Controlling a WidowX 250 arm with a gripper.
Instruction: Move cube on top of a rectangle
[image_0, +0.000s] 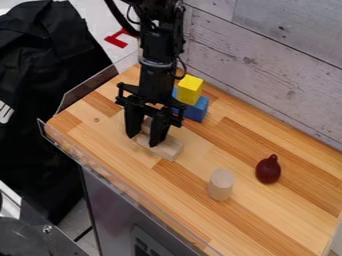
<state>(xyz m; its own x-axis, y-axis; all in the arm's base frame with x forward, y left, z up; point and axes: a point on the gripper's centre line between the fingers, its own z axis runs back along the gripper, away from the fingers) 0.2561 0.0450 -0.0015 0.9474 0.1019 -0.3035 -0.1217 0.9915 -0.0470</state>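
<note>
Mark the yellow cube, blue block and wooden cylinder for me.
Yellow cube (189, 94): camera view, side face.
Blue block (196, 112): camera view, side face.
Wooden cylinder (220, 188): camera view, curved side.

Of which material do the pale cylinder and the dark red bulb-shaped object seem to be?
The pale, apparently wooden cylinder looks matte and unpainted, from its tan tone. The dark red, bulb-shaped, probably plastic object looks smooth, evenly coloured without visible grain; painted wood stays possible.
</note>
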